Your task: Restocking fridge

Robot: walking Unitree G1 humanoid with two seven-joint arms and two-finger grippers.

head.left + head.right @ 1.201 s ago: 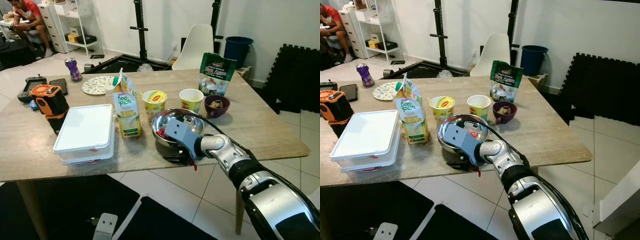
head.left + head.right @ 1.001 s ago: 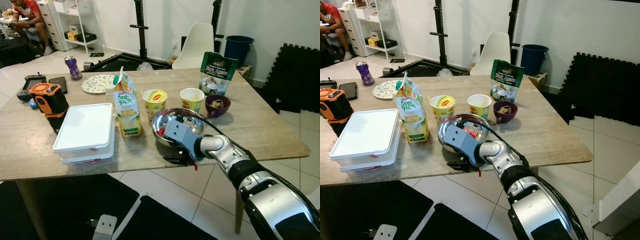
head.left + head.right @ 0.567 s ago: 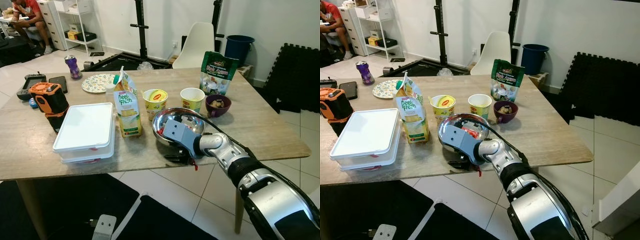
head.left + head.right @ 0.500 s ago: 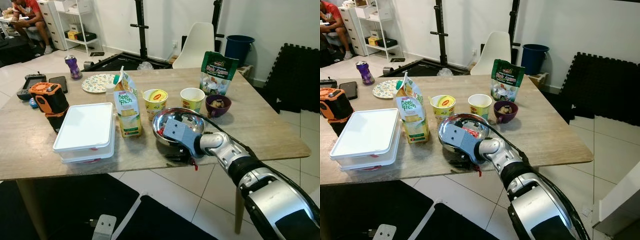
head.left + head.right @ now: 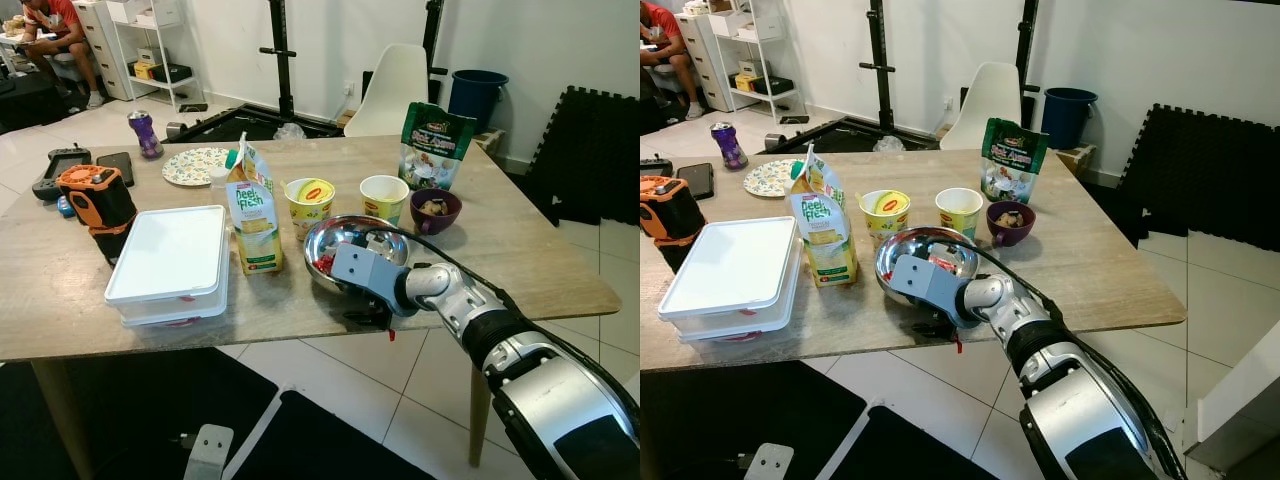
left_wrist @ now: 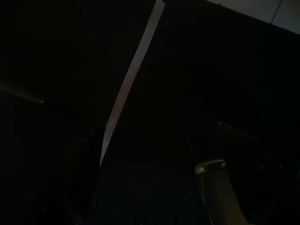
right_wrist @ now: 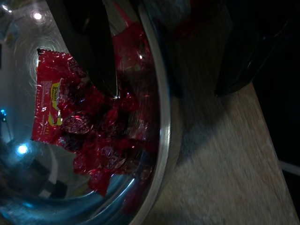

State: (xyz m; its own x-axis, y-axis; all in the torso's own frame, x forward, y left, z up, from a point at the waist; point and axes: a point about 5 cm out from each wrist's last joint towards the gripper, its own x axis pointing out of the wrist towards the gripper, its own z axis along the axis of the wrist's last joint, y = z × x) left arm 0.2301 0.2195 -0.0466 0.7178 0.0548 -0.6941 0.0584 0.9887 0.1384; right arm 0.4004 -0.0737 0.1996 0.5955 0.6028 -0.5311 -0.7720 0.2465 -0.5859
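Note:
A steel bowl (image 5: 350, 236) sits near the wooden table's front edge, with a red snack packet (image 7: 70, 108) lying inside it. My right gripper (image 5: 366, 306) is at the bowl's near rim and open. One black finger (image 7: 93, 47) reaches inside the bowl over the packet, and the other finger (image 7: 248, 56) is outside, above the tabletop, so the rim (image 7: 161, 108) runs between them untouched. A milk carton (image 5: 252, 210) stands left of the bowl. My left gripper (image 6: 154, 187) hangs in the dark, its fingers apart with nothing between them.
A white lidded box (image 5: 170, 260) and an orange tool (image 5: 95, 205) lie to the left. Two yellow cups (image 5: 309, 205), a purple bowl (image 5: 434, 210) and a green pouch (image 5: 434, 145) stand behind the steel bowl. A person (image 5: 50, 30) sits far back left.
My right gripper has barely moved at the bowl's near rim, and one finger now sits inside the bowl. The bowl has not moved.

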